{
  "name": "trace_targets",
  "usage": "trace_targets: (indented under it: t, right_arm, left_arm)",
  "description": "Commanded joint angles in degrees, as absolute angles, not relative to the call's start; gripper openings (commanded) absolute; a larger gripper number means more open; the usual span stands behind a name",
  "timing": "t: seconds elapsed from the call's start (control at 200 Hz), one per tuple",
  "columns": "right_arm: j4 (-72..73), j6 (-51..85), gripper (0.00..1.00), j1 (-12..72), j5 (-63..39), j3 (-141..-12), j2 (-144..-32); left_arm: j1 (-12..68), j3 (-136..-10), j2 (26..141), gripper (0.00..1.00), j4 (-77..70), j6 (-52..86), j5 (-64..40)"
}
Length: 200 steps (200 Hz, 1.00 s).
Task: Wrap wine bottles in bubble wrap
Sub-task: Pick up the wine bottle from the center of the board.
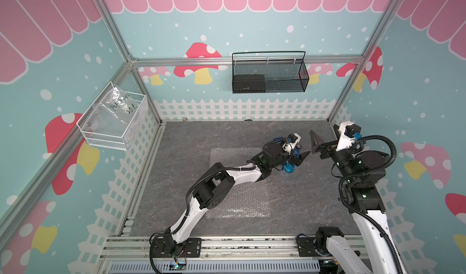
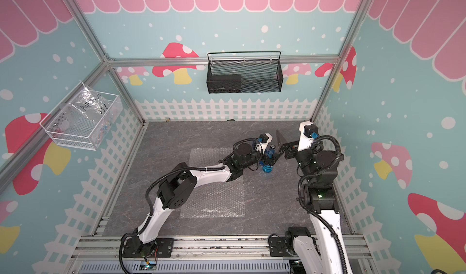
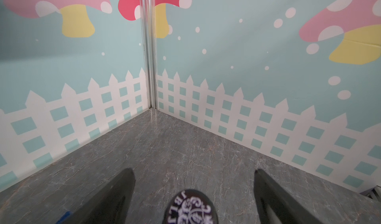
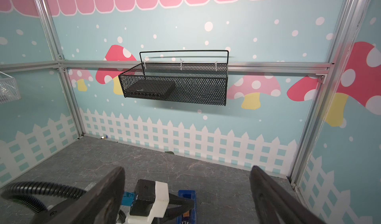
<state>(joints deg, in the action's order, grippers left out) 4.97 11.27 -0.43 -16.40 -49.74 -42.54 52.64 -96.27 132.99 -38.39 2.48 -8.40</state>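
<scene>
straddling the upright wine bottle [image 1: 289,167], left fingers [image 3: 115,196] stand released, as do right fingers [image 4: 107,192], clear of it; an off-centre closure could topple it.

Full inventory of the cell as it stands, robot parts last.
wine bottle: 1, translucent blue, upright on table beside wrap
bubble wrap: 1, clear whitish, flat mid-table
tape dispenser: 1, dark blue, on table near bottle
black mesh basket: 1, back wall; black box inside
white wire basket: 1, left wall; clear bag inside
small bits: 2, back edge, unidentifiable
table: 1, grey marbled
left gripper: 1, black jaws open, astride bottle
right gripper: 1, black jaws open, empty, raised near bottle
</scene>
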Motion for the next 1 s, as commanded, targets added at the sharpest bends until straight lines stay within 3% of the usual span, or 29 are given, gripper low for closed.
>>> trace_targets:
  t: [0.0, 0.08, 0.285, 0.49, 0.761, 0.931, 0.996]
  right_arm:
    - [6.9, 11.4, 0.96, -0.6, -17.1, -48.8, -41.5]
    - [6.8, 11.3, 0.96, -0.6, -17.0, -48.5, -41.3]
    - [6.8, 10.8, 0.96, -0.6, -16.5, -48.0, -41.1]
    - [6.8, 10.2, 0.96, -0.6, -15.1, -47.6, -41.3]
    - [1.4, 6.8, 0.99, -0.6, -19.6, -51.9, -45.9]
    - [4.7, 5.8, 1.00, 0.3, -40.2, -50.5, -50.7]
    - [4.6, 4.5, 0.99, 6.0, -41.2, -50.4, -53.0]
  left_arm:
    - [53.4, -98.3, 134.6, 0.84, -37.0, 3.1, -8.7]
    - [53.4, -98.8, 135.0, 0.77, -36.6, 3.3, -8.8]
    - [53.4, -99.0, 135.4, 0.40, -36.5, 4.3, -9.4]
    - [53.0, -97.4, 132.3, 0.14, -37.9, 5.7, -9.1]
    - [46.6, -87.3, 112.4, 0.07, -38.8, 9.9, -12.8]
    - [40.3, -76.9, 95.8, 0.05, -36.0, 13.0, -14.2]
    - [39.0, -74.9, 90.7, 0.05, -31.0, 11.2, -14.5]
